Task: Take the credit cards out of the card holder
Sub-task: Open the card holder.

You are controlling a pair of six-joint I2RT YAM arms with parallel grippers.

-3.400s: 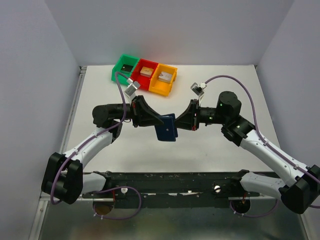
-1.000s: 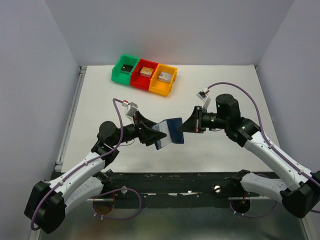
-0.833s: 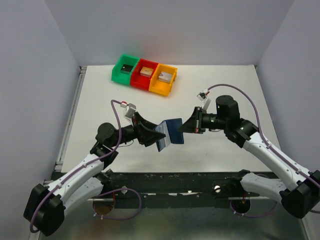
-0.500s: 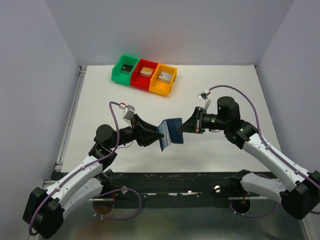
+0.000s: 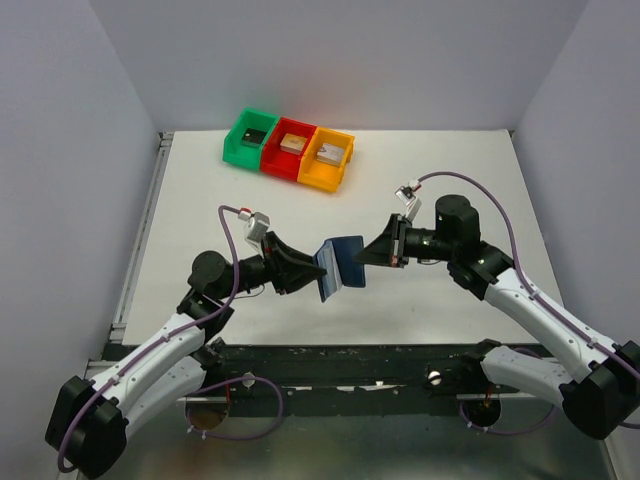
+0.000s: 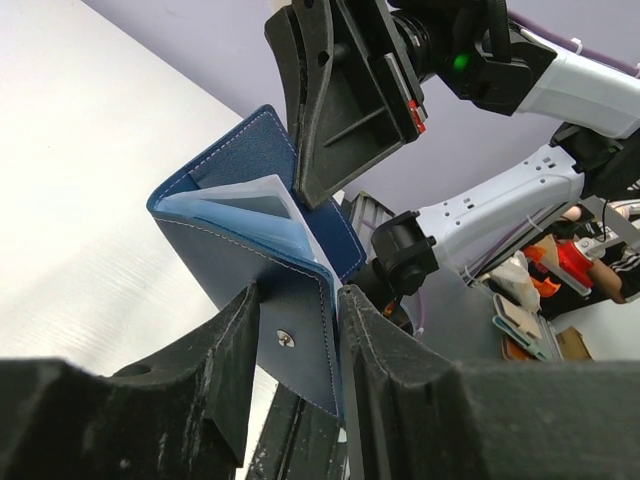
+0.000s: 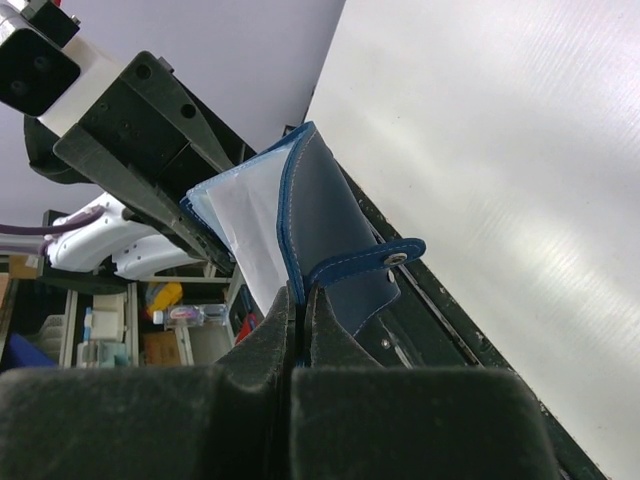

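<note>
Enclosing the white table [image 5: 450, 170], pale lilac walls [image 5: 330, 60]; card holder [image 5: 339, 265] held above it.

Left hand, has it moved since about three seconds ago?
Yes. The left hand, gripping the holder, has moved lower, closer to the table top.

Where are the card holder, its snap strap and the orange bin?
card holder [image 5: 347, 262]: top external view, navy outer cover.
snap strap [image 7: 397, 258]: right wrist view, its metal stud.
orange bin [image 5: 320, 181]: top external view, near wall.
</note>
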